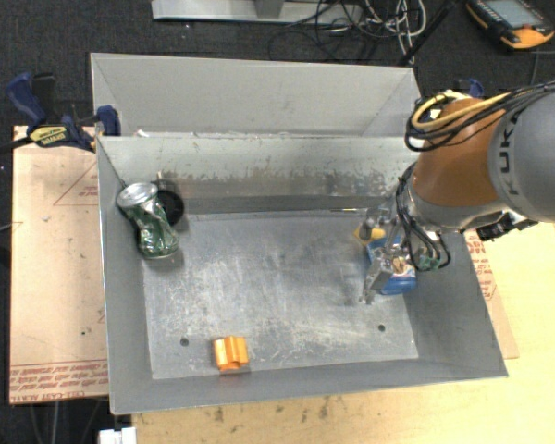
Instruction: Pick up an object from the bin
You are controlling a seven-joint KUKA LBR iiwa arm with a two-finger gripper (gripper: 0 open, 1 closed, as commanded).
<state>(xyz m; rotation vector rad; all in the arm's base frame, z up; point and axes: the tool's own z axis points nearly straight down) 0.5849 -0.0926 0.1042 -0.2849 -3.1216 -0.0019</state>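
Note:
My gripper [377, 276] hangs low over the right part of the bin floor, under the orange-covered wrist. A small blue thing [400, 281] lies right against it on its right side; I cannot tell whether it is held. A crushed green can [151, 220] lies at the back left corner, far from the gripper. A small orange block [229, 352] lies near the front wall, left of the middle.
A small black round thing [171, 205] sits just behind the can against the back wall. The arm reaches in over the right rim. Bare floor stretches between the can and the gripper.

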